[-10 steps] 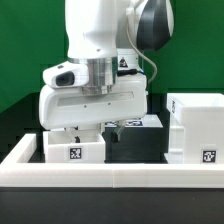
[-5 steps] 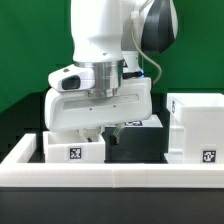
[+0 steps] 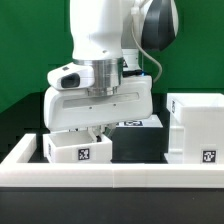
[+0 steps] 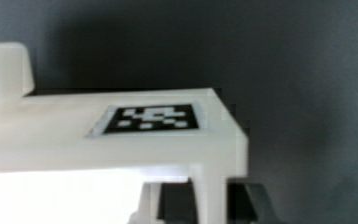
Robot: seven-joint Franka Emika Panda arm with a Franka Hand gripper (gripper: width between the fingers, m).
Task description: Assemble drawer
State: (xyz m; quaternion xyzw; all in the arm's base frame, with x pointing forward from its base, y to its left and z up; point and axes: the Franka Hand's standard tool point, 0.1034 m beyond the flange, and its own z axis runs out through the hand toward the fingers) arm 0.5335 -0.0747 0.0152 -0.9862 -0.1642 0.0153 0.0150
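Observation:
A small white drawer part [image 3: 80,148] with a black marker tag on its front sits at the exterior view's left, slightly tilted. My gripper [image 3: 104,128] comes down onto it from above and is shut on its thin upright wall. In the wrist view the white part [image 4: 87,150] fills the lower left of the picture with its tag [image 4: 153,118] on top. My gripper [image 4: 211,202] has its dark fingers [image 4: 172,202] pressed on either side of the white wall. A larger white box-shaped drawer part [image 3: 195,125] stands at the exterior view's right, apart from the gripper.
A low white rim [image 3: 110,171] runs along the front of the black table, with a side rim [image 3: 22,150] at the exterior view's left. A green backdrop stands behind. A white tagged piece [image 3: 148,121] shows behind the gripper, mostly hidden.
The arm has barely moved, and the gripper has closed on the small white part. The part now sits closer to the larger box and is slightly tilted.

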